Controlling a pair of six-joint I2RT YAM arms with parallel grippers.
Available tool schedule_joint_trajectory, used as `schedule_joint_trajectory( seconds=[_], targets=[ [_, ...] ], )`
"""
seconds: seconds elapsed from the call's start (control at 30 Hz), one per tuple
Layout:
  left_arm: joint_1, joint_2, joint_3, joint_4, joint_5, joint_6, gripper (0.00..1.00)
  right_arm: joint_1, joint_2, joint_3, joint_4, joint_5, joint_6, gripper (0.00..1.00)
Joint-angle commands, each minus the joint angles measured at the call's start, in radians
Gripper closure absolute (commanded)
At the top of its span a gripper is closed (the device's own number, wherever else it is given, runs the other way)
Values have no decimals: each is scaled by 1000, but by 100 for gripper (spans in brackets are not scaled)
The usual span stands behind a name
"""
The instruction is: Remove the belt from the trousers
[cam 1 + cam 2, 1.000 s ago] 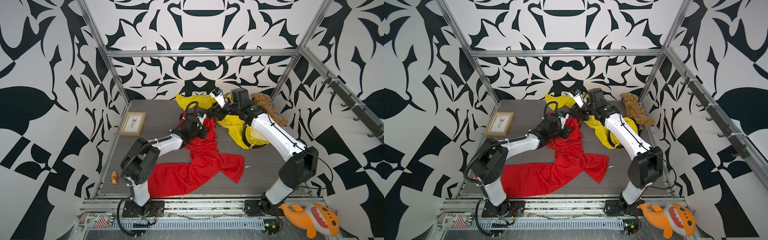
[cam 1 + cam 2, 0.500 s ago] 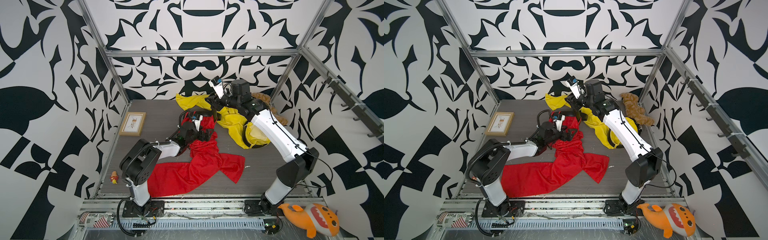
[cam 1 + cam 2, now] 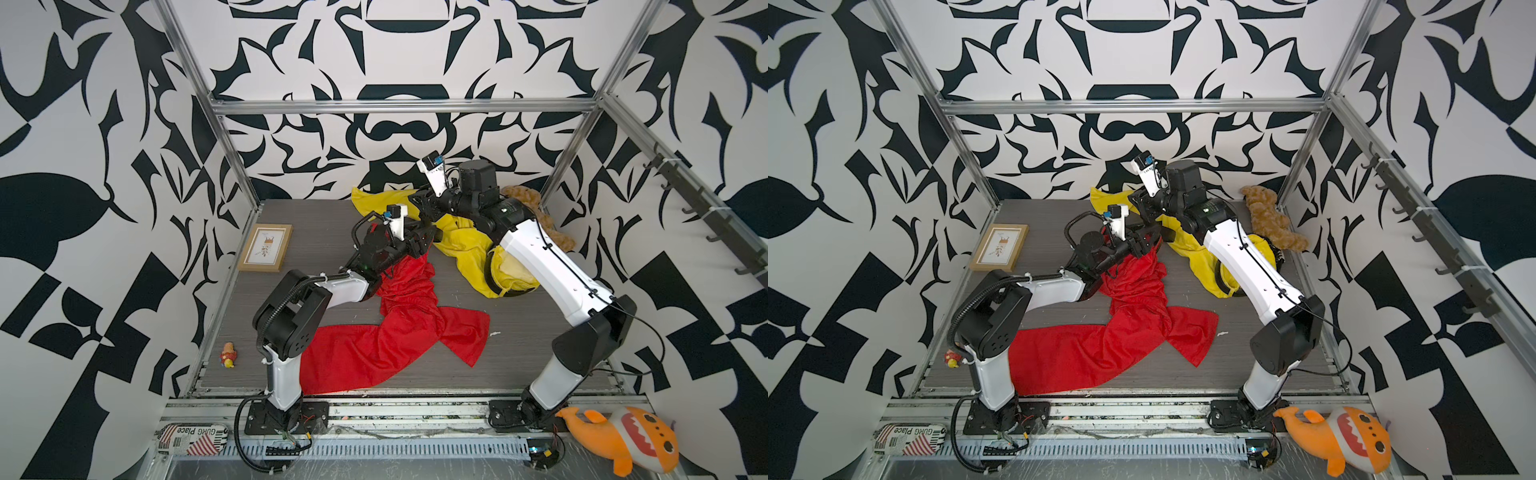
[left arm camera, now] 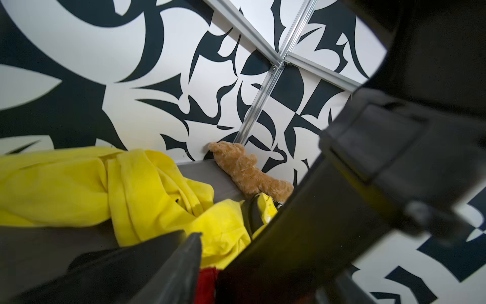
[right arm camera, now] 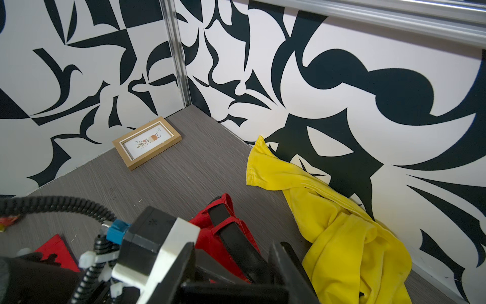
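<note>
Red trousers lie spread across the grey table, their waistband lifted off it at the back. A black belt runs through the red loops and up into my right gripper, which is shut on it. In both top views that right gripper hangs above the waistband. My left gripper is at the raised waistband. In the left wrist view red cloth and the belt sit between its jaws, and one finger is hidden. Yellow trousers lie crumpled behind.
A framed picture lies at the back left. A brown teddy bear sits in the back right corner. A small toy figure is by the left edge. An orange plush and a tin lie beyond the front rail.
My right gripper has risen towards the back wall with the belt. My left gripper opened wide, then came partly together again at the waistband, which now hangs higher.
</note>
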Motion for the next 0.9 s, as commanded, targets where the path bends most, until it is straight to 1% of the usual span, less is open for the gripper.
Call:
schedule_joint_trajectory(
  seconds=[0.0, 0.03, 0.07, 0.1, 0.13, 0.17, 0.2, 0.23, 0.3, 0.37, 0.4, 0.43, 0.47, 0.53, 0.63, 0.7, 0.8, 0.87],
  targets=[
    [1, 26, 45, 41, 32, -27, 67, 17, -48, 15, 69, -26, 60, 100],
    [3, 24, 50, 31, 42, -25, 82, 17, -49, 6, 65, -29, 66, 100],
    [5, 18, 49, 22, 53, -22, 93, 17, -51, 1, 63, -34, 67, 100],
    [10, 6, 39, 8, 67, -18, 100, 17, -53, -3, 57, -38, 65, 100],
    [16, -12, 23, -7, 84, -12, 100, 16, -55, -6, 43, -39, 56, 94],
    [24, -30, 3, -20, 103, -5, 100, 11, -59, -8, 25, -39, 45, 79],
    [34, -54, -23, -41, 131, 2, 100, -1, -67, -13, 8, -37, 38, 67],
    [51, -79, -48, -67, 174, 13, 100, -17, -78, -25, -2, -36, 39, 59],
    [91, -124, -92, -123, 274, 24, 100, -56, -108, -51, -18, -48, 41, 49],
    [139, -169, -132, -174, 366, 26, 100, -106, -138, -82, -29, -79, 50, 34],
    [165, -191, -151, -204, 405, 30, 100, -130, -153, -103, -32, -93, 55, 24],
    [186, -213, -163, -238, 442, 46, 100, -154, -166, -119, -33, -108, 58, 19],
    [204, -232, -168, -285, 466, 68, 100, -172, -175, -133, -34, -118, 63, 18],
    [227, -271, -167, -407, 508, 135, 100, -199, -179, -157, -35, -141, 72, 11],
    [233, -319, -163, -535, 548, 220, 100, -204, -149, -176, -23, -151, 101, 6],
    [235, -341, -174, -567, 553, 250, 100, -203, -99, -180, -15, -153, 124, 2],
    [248, -354, -189, -556, 570, 258, 100, -200, 18, -168, 38, -209, 203, 2],
    [254, -355, -177, -563, 597, 258, 100, -180, 117, -120, 54, -243, 226, 2]
  ],
)
